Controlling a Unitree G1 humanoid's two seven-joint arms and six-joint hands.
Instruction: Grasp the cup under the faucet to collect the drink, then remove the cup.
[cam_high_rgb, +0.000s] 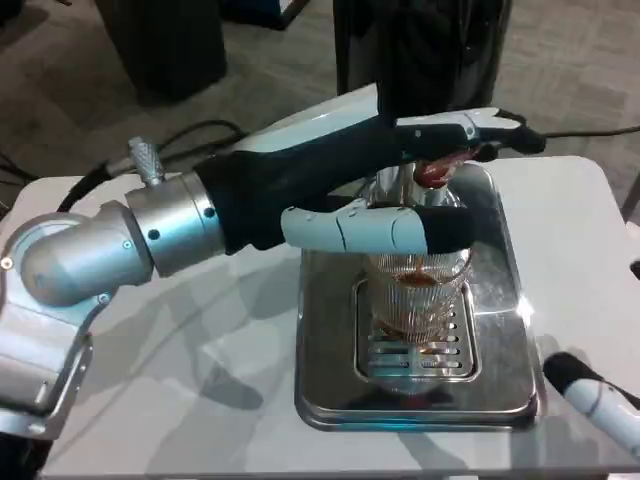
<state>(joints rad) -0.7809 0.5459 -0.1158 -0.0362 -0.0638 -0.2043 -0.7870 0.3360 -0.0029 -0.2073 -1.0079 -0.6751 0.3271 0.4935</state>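
From my remote station I observe a white worktop (200, 350) carrying a polished steel drip tray (325, 390) with a slotted grate (455, 362) at its middle. A ribbed clear cup (420, 295) stands on the grate beneath the faucet (435, 172); amber drink lies in its base. The left hand (380, 190) reaches across from the left, its fingers (380, 228) spread at the red tap handle above the cup. The right hand (600, 400) sits at the lower right worktop edge; I cannot tell how its fingers lie. Beyond the worktop: grey carpet floor (60, 90), black cables (200, 135), and dark objects (170, 40) standing behind
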